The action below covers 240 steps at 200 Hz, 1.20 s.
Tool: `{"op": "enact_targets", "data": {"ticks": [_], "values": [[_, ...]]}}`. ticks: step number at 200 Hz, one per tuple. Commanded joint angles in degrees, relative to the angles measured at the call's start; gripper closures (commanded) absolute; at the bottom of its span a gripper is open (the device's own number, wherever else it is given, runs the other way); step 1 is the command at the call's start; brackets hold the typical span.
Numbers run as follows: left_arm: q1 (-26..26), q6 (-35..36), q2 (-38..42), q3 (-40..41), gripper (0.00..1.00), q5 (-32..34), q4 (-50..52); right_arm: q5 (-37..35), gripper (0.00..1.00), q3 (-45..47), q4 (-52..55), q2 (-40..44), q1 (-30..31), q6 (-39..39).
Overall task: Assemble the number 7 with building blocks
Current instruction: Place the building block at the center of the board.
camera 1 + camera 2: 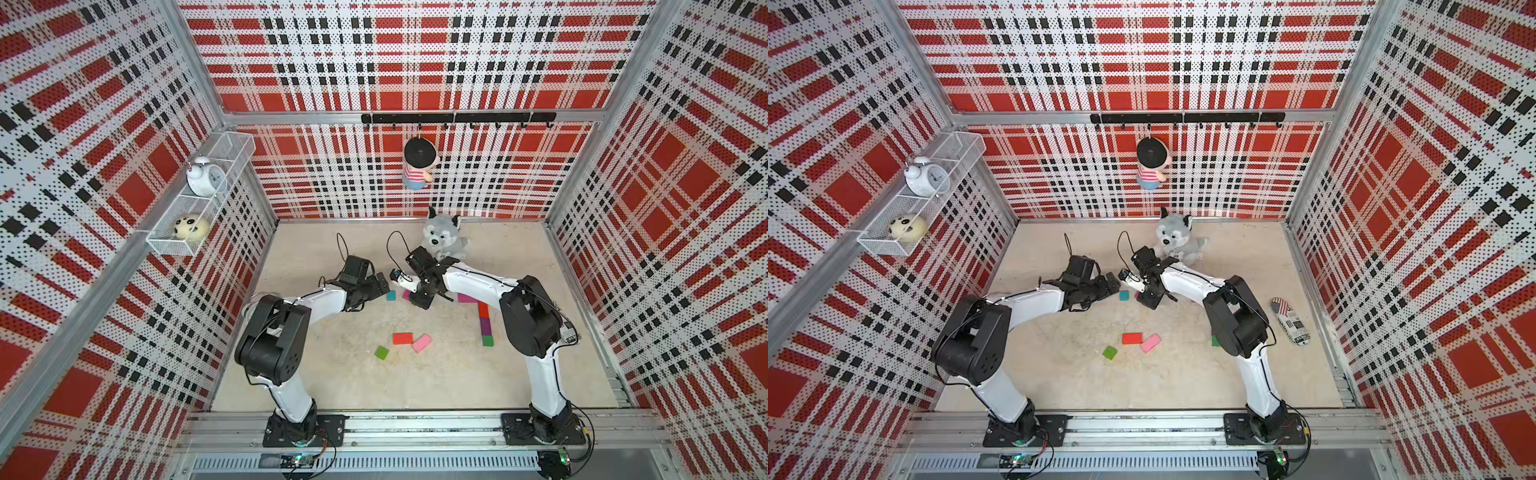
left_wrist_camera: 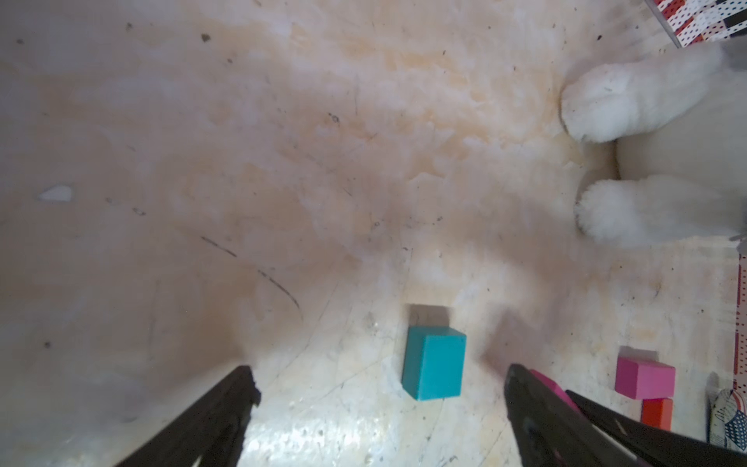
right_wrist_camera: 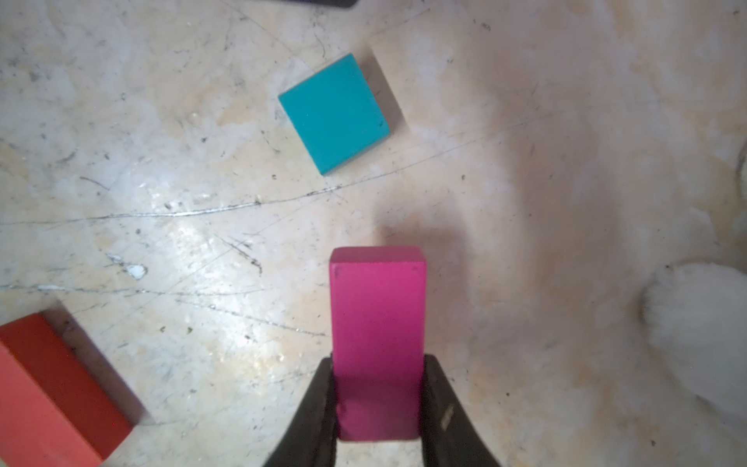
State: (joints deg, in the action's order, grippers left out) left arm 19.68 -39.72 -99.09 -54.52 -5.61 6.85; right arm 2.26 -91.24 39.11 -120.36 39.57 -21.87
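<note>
Magenta block (image 3: 378, 315): pinched lengthwise in the right gripper (image 3: 378, 362), far end sticking out ahead. Whether it's resting on the bench (image 1: 332, 374) or just off it, can't tell.
Right gripper: jaws clamped on both long sides of the magenta block, over the far half of the bench, about mid-width, just in front of the plush dog (image 1: 442, 239).
Left gripper (image 2: 380, 374): fingers spread wide, gripping nothing, and there's the teal block (image 2: 434, 364) lying flat just ahead, between their lines.
Teal block: in both top views it sits between the two grippers, apart from the magenta block.
Figure so far: over toward the right edge, in a top view, the magenta top block (image 1: 465, 297). Then red stem block (image 1: 483, 309), purple block (image 1: 485, 326) and green end block (image 1: 488, 341), end to end in one line running toward the near edge.
Loose pieces: mid-bench, loose red block (image 1: 402, 338) and pink block (image 1: 422, 343) just beside each other, with the green square (image 1: 381, 353) near them, toward the near-left corner.
Plush dog: seated at the far edge, white paws toward the grippers.
</note>
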Motion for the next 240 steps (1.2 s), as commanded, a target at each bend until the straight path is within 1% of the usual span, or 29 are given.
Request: {"op": "enact_targets", "data": {"ticks": [1,18,59,71,84,94,99,121,137,148,158,168,175,193,208,223,240], "values": [[-0.56,-0.70,-0.06,-0.37,0.02,-0.41,-0.95,0.20,0.72,-1.49,-0.35,-2.29,0.15,-1.88],[-1.20,-0.62,0.02,-0.14,0.02,-1.02,-0.96,0.65,0.70,-2.56,-0.33,-3.45,0.16,-2.65],[-1.84,-0.62,-0.30,0.06,0.02,-1.59,-0.96,1.75,0.60,-4.14,-1.23,-5.22,0.15,-1.81],[-1.84,-0.62,-0.49,-0.14,0.02,-1.69,-0.96,1.68,0.52,-4.52,-1.40,-5.63,0.15,-1.43],[-1.84,-0.62,-0.75,-0.30,0.02,-1.84,-1.04,0.69,0.48,-4.51,-1.41,-5.69,0.15,-0.85],[-1.84,-0.62,-0.97,-0.40,0.02,-2.08,-1.05,-0.52,0.39,-4.37,-1.78,-5.28,0.15,-0.02],[-1.76,-0.57,-0.95,-0.49,0.02,-2.20,-1.03,-0.76,0.36,-4.36,-1.99,-4.89,0.08,0.46],[-1.24,0.34,-0.94,-0.48,0.02,-1.45,-0.08,1.17,0.31,-3.39,-3.54,-0.63,-0.45,5.97],[-0.88,1.83,-0.36,-0.38,0.00,-0.40,0.91,2.32,0.30,-0.99,-6.62,4.13,-0.72,12.95],[-0.87,2.98,-0.17,-0.49,0.03,0.01,1.50,3.07,0.29,0.79,-8.44,7.37,-0.98,17.39],[-0.87,4.23,0.01,-0.78,0.06,0.50,2.05,2.62,0.30,2.29,-9.81,9.77,-1.35,21.81],[-0.79,5.71,0.25,-1.23,0.09,0.75,2.33,3.67,0.33,3.18,-9.76,11.34,-1.98,26.44],[-0.79,6.80,0.30,-1.61,0.13,0.82,2.66,4.78,0.37,3.59,-9.37,11.95,-2.36,29.69],[-0.81,9.42,-0.30,-3.29,0.28,0.85,4.12,6.95,0.46,4.60,-7.13,11.94,-2.92,36.71],[-0.87,11.11,-1.43,-4.62,0.38,0.57,5.24,8.98,0.54,6.15,-6.40,11.72,-2.92,42.08],[-0.80,11.70,-2.38,-5.30,0.45,-0.56,5.20,10.68,0.62,8.38,-7.84,12.08,-2.88,47.53],[-0.70,11.95,-3.36,-5.75,0.52,-2.48,4.13,11.72,0.66,11.03,-10.73,12.60,-2.92,52.96]]}}
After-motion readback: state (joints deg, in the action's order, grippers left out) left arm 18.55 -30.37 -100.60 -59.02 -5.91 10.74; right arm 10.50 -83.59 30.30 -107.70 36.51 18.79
